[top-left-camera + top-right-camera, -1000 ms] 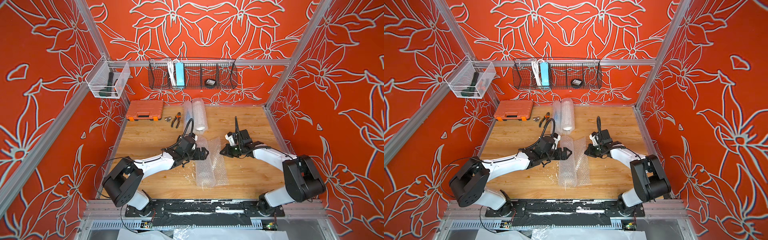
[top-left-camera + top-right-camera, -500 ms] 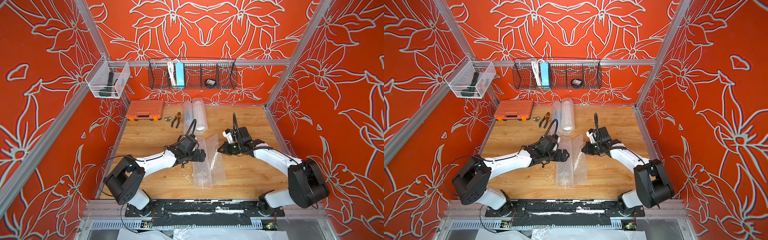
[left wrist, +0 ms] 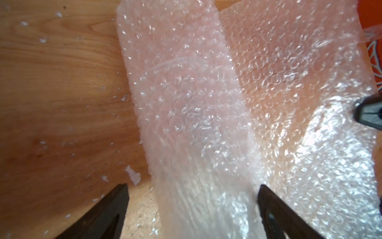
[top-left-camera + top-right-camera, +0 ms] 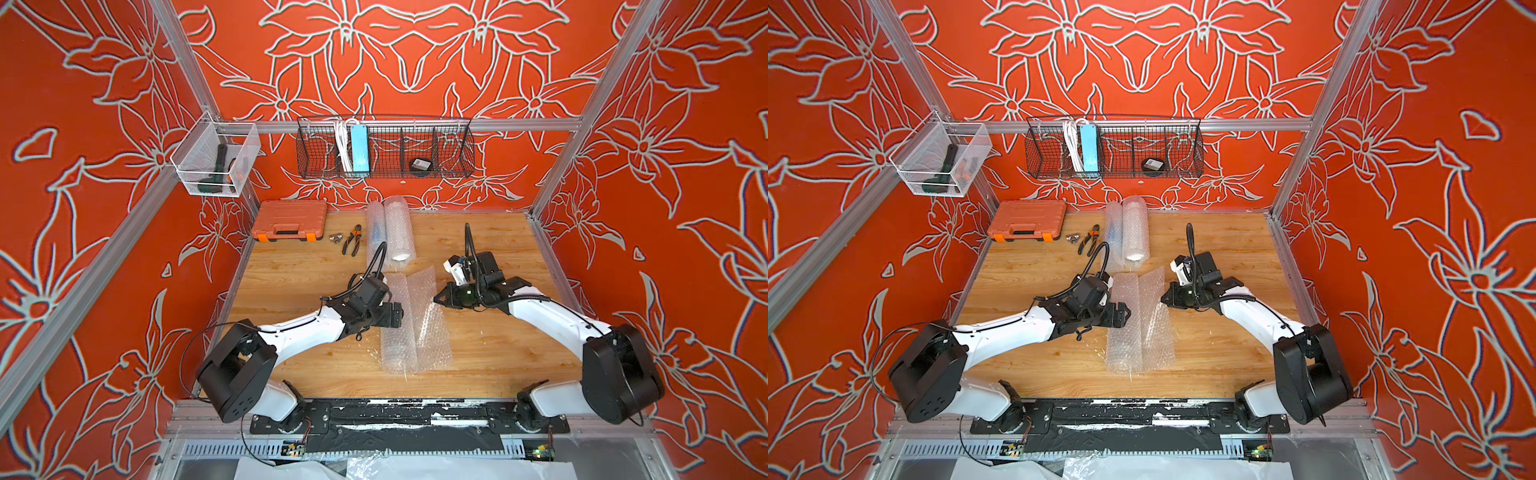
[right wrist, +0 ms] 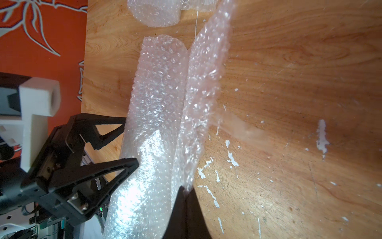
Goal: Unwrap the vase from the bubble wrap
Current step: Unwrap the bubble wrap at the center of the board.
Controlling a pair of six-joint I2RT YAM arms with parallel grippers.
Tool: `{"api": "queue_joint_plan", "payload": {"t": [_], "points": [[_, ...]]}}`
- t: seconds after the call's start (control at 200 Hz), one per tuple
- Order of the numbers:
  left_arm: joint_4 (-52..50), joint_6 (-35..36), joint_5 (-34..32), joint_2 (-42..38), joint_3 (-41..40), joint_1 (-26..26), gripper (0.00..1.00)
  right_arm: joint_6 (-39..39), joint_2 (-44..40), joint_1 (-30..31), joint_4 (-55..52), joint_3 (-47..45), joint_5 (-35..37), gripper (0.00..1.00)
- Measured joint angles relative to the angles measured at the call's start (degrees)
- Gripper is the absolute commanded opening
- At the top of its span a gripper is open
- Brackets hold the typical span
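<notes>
The bubble wrap (image 4: 415, 328) lies in the middle of the desk (image 4: 490, 357), half unrolled, with a rolled part on the left and a loose flap on the right. The left jaws stand wide apart astride the roll, gripping nothing. The right jaws are pinched together on the flap's right edge, holding it up off the wood. Two more rolls (image 4: 390, 232) lie just past its far end. Bare desk spreads right of the flap and toward the near edge.
</notes>
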Motion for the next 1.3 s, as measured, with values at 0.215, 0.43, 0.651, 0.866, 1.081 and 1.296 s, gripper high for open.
{"api": "queue_joint_plan", "payload": {"t": [0.215, 0.43, 0.651, 0.866, 1.081, 1.296], "points": [[-0.46, 0.76, -0.5, -3.43, -2.49, 2.75, 0.9, 0.0, 0.0, 0.28, -0.09, 0.0, 1.07, 0.0], [-2.27, 0.83, -3.52, -5.4, -3.04, 4.15, 0.83, 0.0, 0.0, 0.61, -0.35, 0.02, 1.66, 0.0], [-5.49, 1.16, -6.58, -9.79, -3.02, 4.39, 0.83, 0.28, 0.0, 0.94, -0.92, 0.63, 1.99, 0.0], [-3.04, 1.84, -1.11, -13.9, -2.64, 4.39, 0.93, 0.48, 0.02, 1.33, -0.87, 1.51, 1.99, 0.0], [-2.97, 1.68, 2.75, -8.28, 0.39, 3.87, 0.95, 0.85, 0.02, 2.05, -0.94, 1.75, 1.97, 0.0], [-5.27, 1.92, 1.44, -2.75, 2.8, 1.92, 0.93, 1.18, 0.02, 3.23, -1.01, 3.45, 1.97, 0.0]]}}
